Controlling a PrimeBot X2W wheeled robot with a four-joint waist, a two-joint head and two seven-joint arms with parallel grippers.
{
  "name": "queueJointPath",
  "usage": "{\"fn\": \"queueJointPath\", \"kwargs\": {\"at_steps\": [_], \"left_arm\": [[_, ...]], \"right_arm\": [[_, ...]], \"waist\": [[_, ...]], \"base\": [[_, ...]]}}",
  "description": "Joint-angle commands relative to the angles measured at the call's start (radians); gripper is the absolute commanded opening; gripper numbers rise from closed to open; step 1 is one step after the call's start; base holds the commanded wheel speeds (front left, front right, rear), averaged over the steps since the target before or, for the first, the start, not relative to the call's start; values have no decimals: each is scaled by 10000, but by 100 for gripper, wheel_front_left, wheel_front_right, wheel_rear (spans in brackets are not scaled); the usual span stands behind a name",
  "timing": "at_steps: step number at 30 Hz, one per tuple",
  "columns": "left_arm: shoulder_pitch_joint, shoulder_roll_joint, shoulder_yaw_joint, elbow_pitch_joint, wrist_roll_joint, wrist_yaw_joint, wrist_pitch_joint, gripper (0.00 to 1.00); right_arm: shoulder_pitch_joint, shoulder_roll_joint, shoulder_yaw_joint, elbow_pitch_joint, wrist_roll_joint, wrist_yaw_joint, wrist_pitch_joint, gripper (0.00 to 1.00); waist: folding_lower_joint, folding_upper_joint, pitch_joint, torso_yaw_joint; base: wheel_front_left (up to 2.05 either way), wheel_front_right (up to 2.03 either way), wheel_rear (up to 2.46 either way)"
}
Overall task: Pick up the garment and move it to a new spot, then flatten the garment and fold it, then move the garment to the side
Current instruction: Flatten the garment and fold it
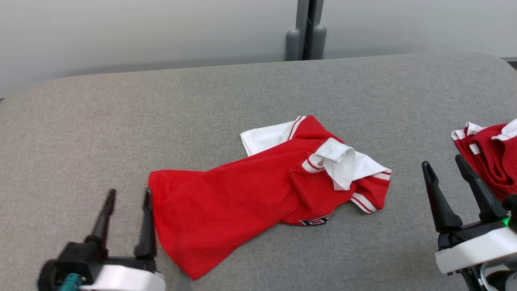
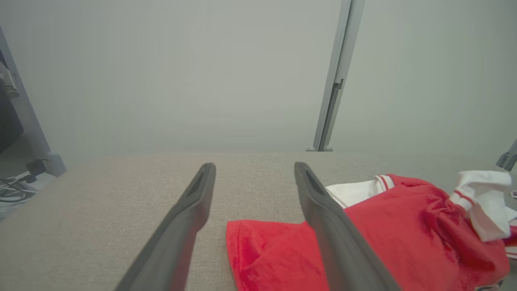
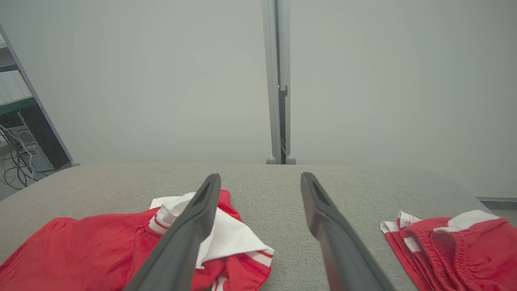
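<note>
Left jaws: spread apart, nothing between them.
Left gripper (image 1: 129,194): at the near left of the surface, fingers pointing away from the robot. Its inner finger (image 1: 147,222) stood just beside the garment's left hem corner (contact could not be told).
Right jaws: spread apart, holding nothing.
Right gripper (image 1: 443,162): at the near right, over bare surface between the two red pieces.
Garment (image 1: 242,194): red jersey with white sleeves and red-and-white striped trim. It lay crumpled across the middle of the surface, red body toward the left and sleeves bunched at the right, one white sleeve turned over on top. Dark lettering showed partly at its near edge.
Second garment (image 1: 492,157): red with white trim, heaped at the right edge near the right gripper, well apart from the first.
Surface (image 1: 121,121): grey woven padded top with rounded far corners.
Backdrop: pale wall panels joined by a grey post (image 1: 305,28) behind the far edge.
</note>
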State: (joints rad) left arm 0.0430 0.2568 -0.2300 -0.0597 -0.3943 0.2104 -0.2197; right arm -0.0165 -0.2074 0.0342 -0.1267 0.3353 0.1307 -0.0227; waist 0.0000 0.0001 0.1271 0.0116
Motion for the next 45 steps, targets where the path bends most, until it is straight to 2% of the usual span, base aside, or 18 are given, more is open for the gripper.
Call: {"fn": "queueJointPath", "kwargs": {"at_steps": [1,8,16,20,21,22,23,28,32,37,43,44,45], "left_arm": [[163,-34,-99,8,0,-66,58,100],[875,-513,-989,369,-608,-440,925,100],[1392,-786,-1396,1302,-1599,-844,2103,100],[1139,-886,-1488,1510,-1809,-1020,2245,100],[1084,-882,-1498,1532,-1828,-1084,2235,93],[1039,-889,-1494,1544,-1847,-1123,2203,40],[1010,-886,-1477,1569,-1889,-1141,2190,0],[865,-767,-1413,1573,-1909,-1254,2106,0],[725,-672,-1400,1515,-1871,-1280,2122,0],[500,-618,-1408,1510,-1781,-1273,2109,0],[204,-632,-1466,1550,-1729,-1323,2007,0],[159,-644,-1472,1547,-1713,-1329,1981,0],[114,-647,-1462,1531,-1701,-1319,1943,0]], "right_arm": [[60,-31,-39,-15,19,0,37,100],[284,65,-72,-9,63,0,99,100],[118,135,43,55,130,0,62,100],[47,142,94,138,179,0,77,100],[34,134,112,167,182,0,111,100],[32,113,108,191,171,0,123,100],[43,86,92,240,166,0,145,100],[44,-128,382,480,139,0,379,100],[-238,-365,1111,924,279,0,484,100],[-1069,-510,2136,2025,693,0,340,100],[-2015,-522,2868,3432,882,0,-52,100],[-2174,-548,2967,3661,893,0,-149,55],[-2297,-553,3051,3870,902,0,-253,35]], "waist": [[0,-1,20,29],[0,-1,275,223],[0,-1,677,310],[0,-1,796,268],[0,-1,818,247],[0,-1,834,230],[0,-1,853,215],[0,-1,914,218],[0,-1,975,330],[0,-1,1107,493],[0,-1,1261,719],[0,-1,1277,762],[0,-1,1279,794]], "base": [[0,0,0],[0,0,0],[0,0,0],[0,0,0],[0,0,0],[0,0,0],[0,0,0],[0,0,0],[0,0,0],[0,0,0],[0,0,0],[0,0,0],[0,0,0]]}}
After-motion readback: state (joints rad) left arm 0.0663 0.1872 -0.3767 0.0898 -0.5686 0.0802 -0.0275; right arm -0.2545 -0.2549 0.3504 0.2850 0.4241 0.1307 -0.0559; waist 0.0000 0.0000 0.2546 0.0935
